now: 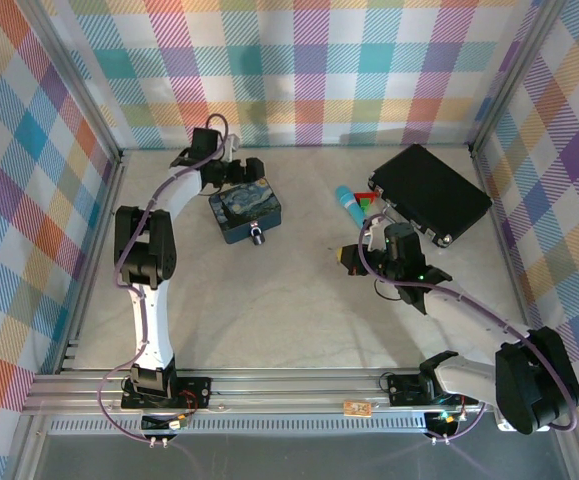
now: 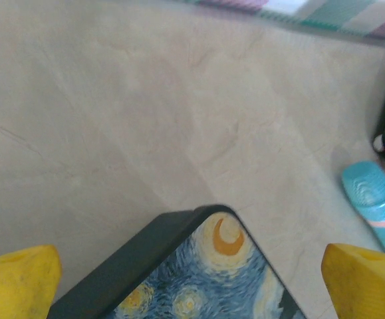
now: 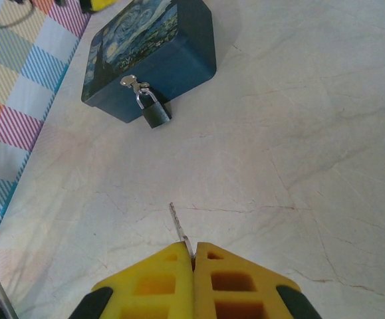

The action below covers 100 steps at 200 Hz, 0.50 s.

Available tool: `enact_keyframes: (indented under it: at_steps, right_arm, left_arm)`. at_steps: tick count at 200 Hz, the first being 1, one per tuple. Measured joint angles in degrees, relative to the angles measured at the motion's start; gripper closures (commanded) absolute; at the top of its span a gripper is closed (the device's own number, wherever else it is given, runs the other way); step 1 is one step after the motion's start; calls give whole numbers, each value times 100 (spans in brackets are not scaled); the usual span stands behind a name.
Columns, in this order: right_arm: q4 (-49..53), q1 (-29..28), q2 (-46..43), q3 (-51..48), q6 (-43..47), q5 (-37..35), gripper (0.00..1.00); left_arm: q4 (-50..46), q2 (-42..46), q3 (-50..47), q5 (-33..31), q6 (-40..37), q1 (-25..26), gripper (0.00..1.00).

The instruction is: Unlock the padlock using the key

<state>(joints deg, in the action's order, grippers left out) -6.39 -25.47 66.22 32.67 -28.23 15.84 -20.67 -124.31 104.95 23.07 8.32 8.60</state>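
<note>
Our right gripper [image 3: 193,256] has its yellow fingers [image 3: 159,282] pressed tight together on the key [image 3: 179,227]. The key's thin tip pokes out in front. Our left gripper [image 2: 192,286] has its fingers [image 2: 16,279] spread wide apart over a far corner of the blue tin [image 3: 159,53]. The padlock [image 3: 154,113] hangs from the clasp on the tin's near side. It touches the table [image 3: 298,166], well to the left of the key.
</note>
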Motion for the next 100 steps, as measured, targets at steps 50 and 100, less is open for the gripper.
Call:
enact_keyframes:
  at_steps: [50, 100]
  right_arm:
    - [-168, 0, 485, 0, 4, 72, 100]
    - [-367, 0, 1016, 44, -129, 299, 100]
  left_arm:
    - [332, 2221, -1589, -212, 437, -76, 2]
    - [1145, 4422, -4247, -809, 1217, 400, 2]
